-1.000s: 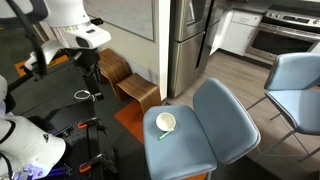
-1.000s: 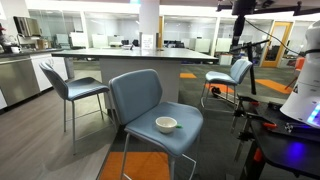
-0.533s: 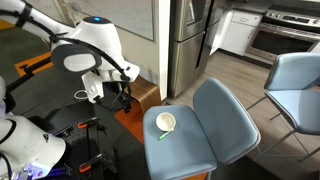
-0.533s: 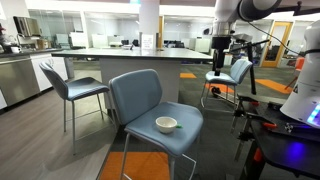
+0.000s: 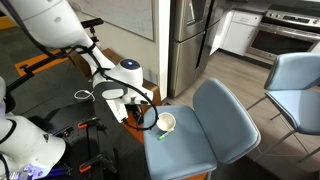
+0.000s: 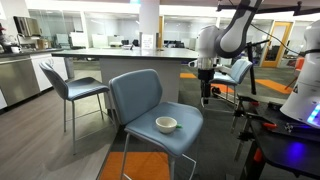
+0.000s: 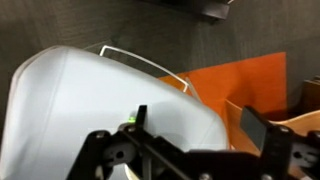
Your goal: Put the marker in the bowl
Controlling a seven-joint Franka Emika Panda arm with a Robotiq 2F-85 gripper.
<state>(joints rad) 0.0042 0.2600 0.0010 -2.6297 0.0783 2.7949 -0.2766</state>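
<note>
arm (image 5: 118,82) has swung down from high up to the chair seat's (image 5: 205,140) edge; jaws spread, empty, hanging near bowl (image 5: 166,122); marker (image 5: 161,137) lies on the chair seat, just beside bowl, untouched; approach under way, grasp not yet begun

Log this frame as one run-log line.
phase: pre-grasp | claw: open, empty, near chair seat | marker: on seat beside bowl | bowl: no marker inside
</note>
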